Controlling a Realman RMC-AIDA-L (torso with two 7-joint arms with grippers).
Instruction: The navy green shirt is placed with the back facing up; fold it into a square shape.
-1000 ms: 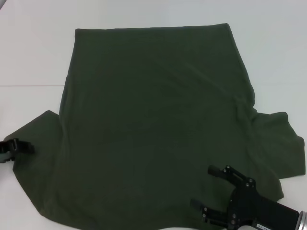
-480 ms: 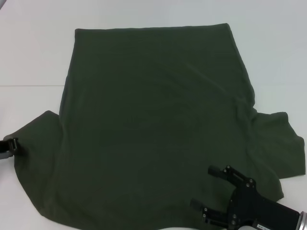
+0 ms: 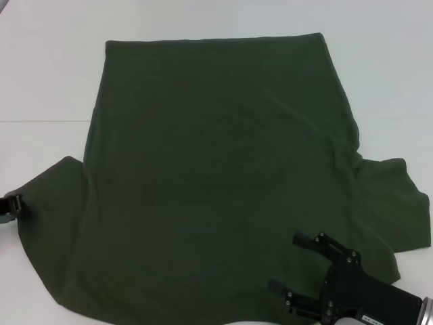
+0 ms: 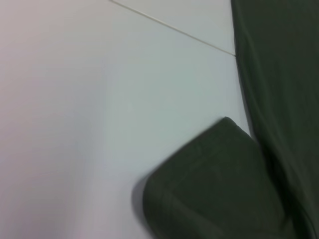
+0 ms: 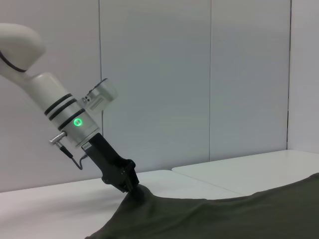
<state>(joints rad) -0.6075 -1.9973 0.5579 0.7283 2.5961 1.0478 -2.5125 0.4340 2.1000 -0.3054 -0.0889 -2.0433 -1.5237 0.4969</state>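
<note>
Worktop (image 3: 40,68): a white surface is seen under everything, with a thin seam line running across it at mid-left of the head view.
Navy green shirt (image 3: 216,176): it is spread flat over the centre of the head view, hem toward the top, both sleeves laid out at lower left and lower right; no fold is yet made.
Right pincer (image 3: 298,267): it is placed at the lower right of the head view, above the shirt near the collar end; its fingers are seen spread apart with nothing between them.
Left pincer (image 3: 15,205): only its tip is seen at the left edge of the head view, touching the left sleeve's outer edge (image 4: 164,199). In the right wrist view it (image 5: 130,183) is pressed into the cloth, seemingly closed on the sleeve edge, though the grip itself is hidden by the fabric.
Step in hand: the left sleeve appears to be taken up for pulling outward and straightening.
Doing it well: the sleeve hem should be gripped fully, lifted only slightly, and drawn outward, away from the shirt's middle so the side edge is kept straight and the body is not dragged.
</note>
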